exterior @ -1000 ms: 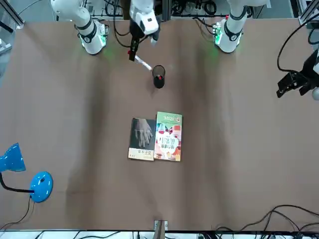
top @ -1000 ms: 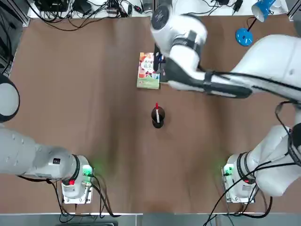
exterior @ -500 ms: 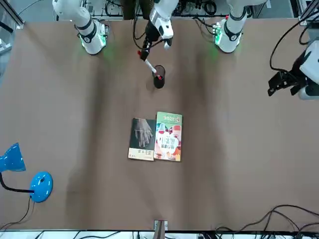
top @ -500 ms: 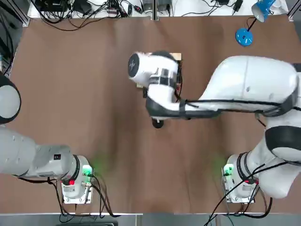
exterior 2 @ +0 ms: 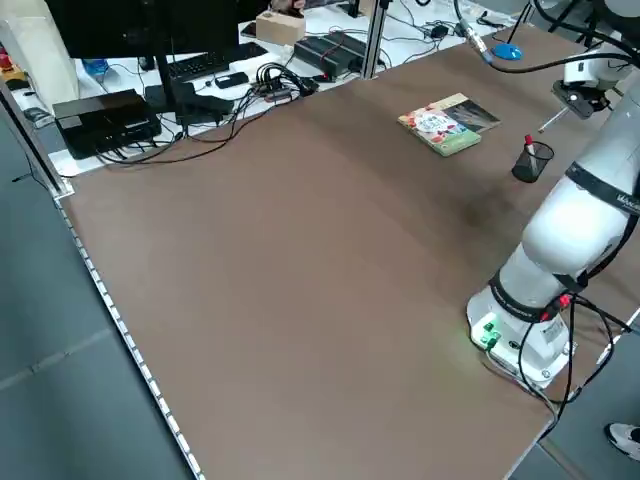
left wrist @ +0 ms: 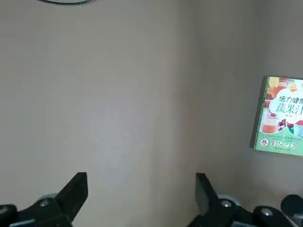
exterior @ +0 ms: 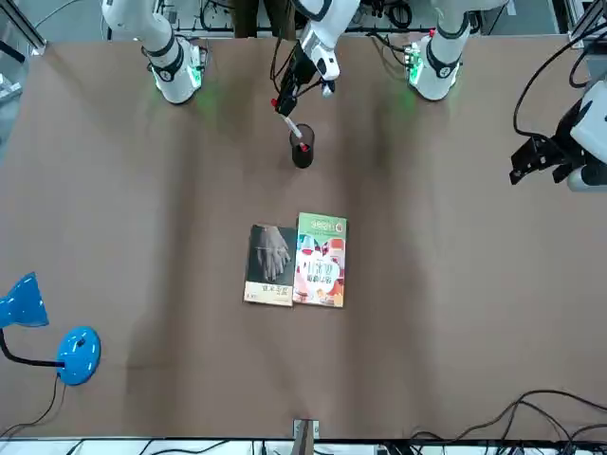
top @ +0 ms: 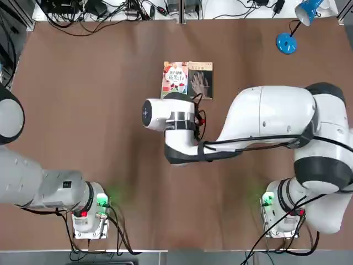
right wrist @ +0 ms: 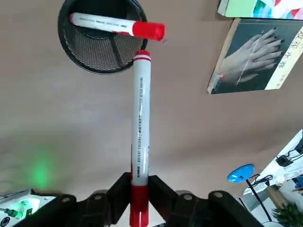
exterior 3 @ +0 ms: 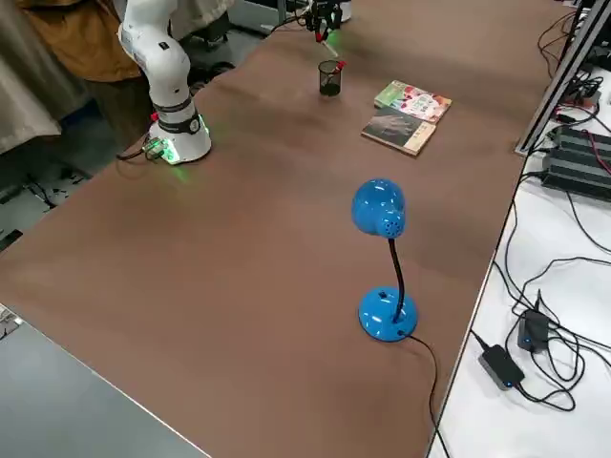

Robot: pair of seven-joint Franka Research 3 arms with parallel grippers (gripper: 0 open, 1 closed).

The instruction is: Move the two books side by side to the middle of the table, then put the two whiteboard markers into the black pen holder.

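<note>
The holder (right wrist: pixel 100 40), a black mesh cup, stands on the table (exterior: pixel 455 284) between the arms' bases and the books, apart from both. One marker (right wrist: pixel 116 26) already sits in it, leaning across the opening with its red cap poking out over the rim; in the front view only that cap shows at the cup's mouth (exterior: pixel 303 148).

The right gripper (right wrist: pixel 138 189) hangs above the holder, slightly toward the bases, its fingers clamped on the second marker (right wrist: pixel 140 123). It grips the pen near its red-capped end, and the white barrel slants down toward the cup, its red-ringed tip just over the rim but not inside. From the front the pen (exterior: pixel 290 122) is seen tilted, its lower end close above the holder's mouth.

The two books lie side by side near the table's middle, touching along their long edges: the colourful one (exterior: pixel 321 260) and the grey one (exterior: pixel 272 264) with the pale hand.

The left gripper (left wrist: pixel 142 194) is held off to the table's side above bare tabletop, its fingers spread wide with nothing between them.

A blue lamp (exterior 3: pixel 382 262) stands near a far corner.
</note>
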